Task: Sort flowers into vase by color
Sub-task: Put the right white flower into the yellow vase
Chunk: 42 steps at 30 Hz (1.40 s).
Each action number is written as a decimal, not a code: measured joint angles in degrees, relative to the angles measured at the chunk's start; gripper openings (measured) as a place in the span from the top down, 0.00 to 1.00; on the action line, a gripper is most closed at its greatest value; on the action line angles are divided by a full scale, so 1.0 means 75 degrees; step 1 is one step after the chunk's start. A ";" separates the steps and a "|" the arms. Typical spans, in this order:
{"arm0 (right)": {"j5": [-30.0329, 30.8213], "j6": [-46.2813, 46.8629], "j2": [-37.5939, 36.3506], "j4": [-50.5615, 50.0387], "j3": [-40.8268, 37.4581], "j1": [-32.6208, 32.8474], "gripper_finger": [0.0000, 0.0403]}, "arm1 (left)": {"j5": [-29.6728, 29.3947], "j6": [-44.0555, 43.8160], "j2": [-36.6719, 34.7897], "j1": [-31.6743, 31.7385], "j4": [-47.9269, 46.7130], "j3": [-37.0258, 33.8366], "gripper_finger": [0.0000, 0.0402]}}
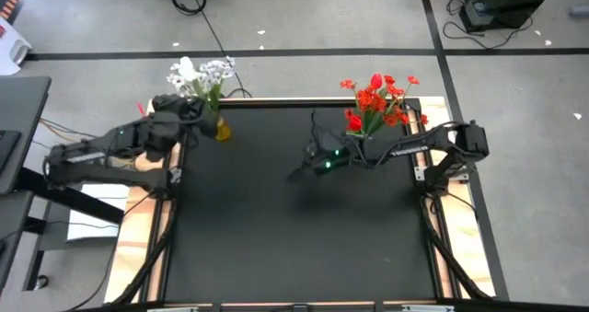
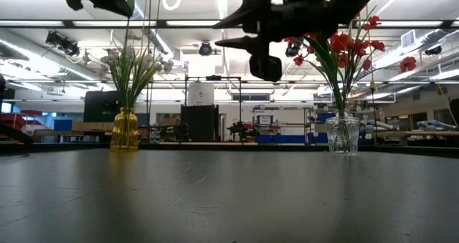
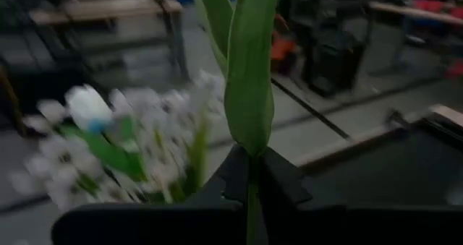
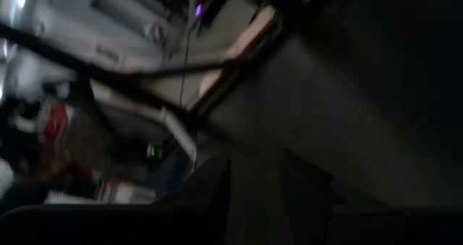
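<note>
- Flowers stand in two bunches at the far edge of the black table (image 1: 294, 238) – white blooms (image 1: 198, 75) on the left, red blooms (image 1: 379, 98) on the right, all on thin green stems with long leaves.
- White flowers sit in a yellow vase (image 2: 124, 130) near the far-left corner; red flowers sit in a clear glass vase (image 2: 343, 134) near the far-right corner, well apart from the yellow one.
- Left gripper (image 3: 252, 178) hangs above the yellow vase, its fingers pinched narrow on a green stem (image 3: 250, 93) with a broad leaf, white blooms just beside it.
- Right gripper (image 1: 308, 165) hovers over the mat just inside the red bunch, raised off the surface; I cannot tell how its fingers stand.
- No readable writing or labels show on the vases or the table.
- Near and middle parts of the mat lie bare – open room across the table, with wooden rails (image 1: 147, 229) along both sides.
- Beyond the far edge – grey floor with black tape lines (image 1: 276, 54) and cables.
</note>
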 joint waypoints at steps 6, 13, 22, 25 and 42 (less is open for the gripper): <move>0.0019 0.0714 0.0000 0.0572 0.0000 -0.0709 0.70 | 0.1214 0.1659 -0.0549 0.1964 0.2608 -0.1532 0.94; 0.0441 0.0913 0.0000 0.0667 0.0000 -0.0934 0.70 | 0.3247 0.2724 -0.0347 0.3616 0.3817 -0.1787 0.94; 0.1013 0.1085 0.0000 0.0608 0.0000 -0.0940 0.70 | 0.4305 0.2144 0.0069 0.4849 0.3239 -0.1793 0.94; 0.1035 0.1177 0.0000 0.0605 0.0000 -0.0940 0.70 | 0.4330 0.2021 0.0001 0.4967 0.3341 -0.1762 0.94; 0.1422 0.1257 0.0000 0.0485 -0.0006 -0.1009 0.70 | 0.4584 0.2064 0.0008 0.4959 0.1921 -0.0883 0.94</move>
